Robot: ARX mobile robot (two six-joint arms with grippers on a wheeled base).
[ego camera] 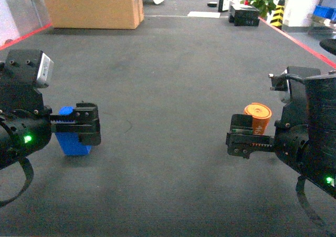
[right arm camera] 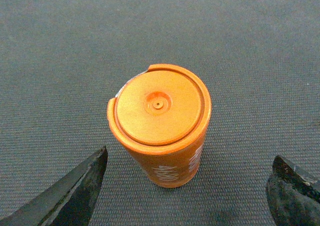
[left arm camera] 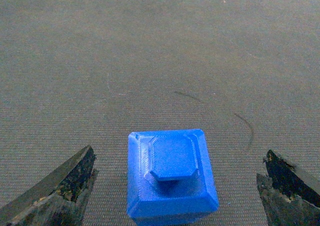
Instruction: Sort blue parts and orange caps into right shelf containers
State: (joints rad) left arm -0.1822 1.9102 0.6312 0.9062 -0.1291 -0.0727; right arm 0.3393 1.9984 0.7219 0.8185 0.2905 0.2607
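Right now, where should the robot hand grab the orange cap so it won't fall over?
Probably around the round side wall, just below the wider top rim, coming in at a low slant with one finger on each side. The orange cap stands upright on the carpet, and the right hand is open with its fingers already on either side. The flat top offers nothing to pinch.
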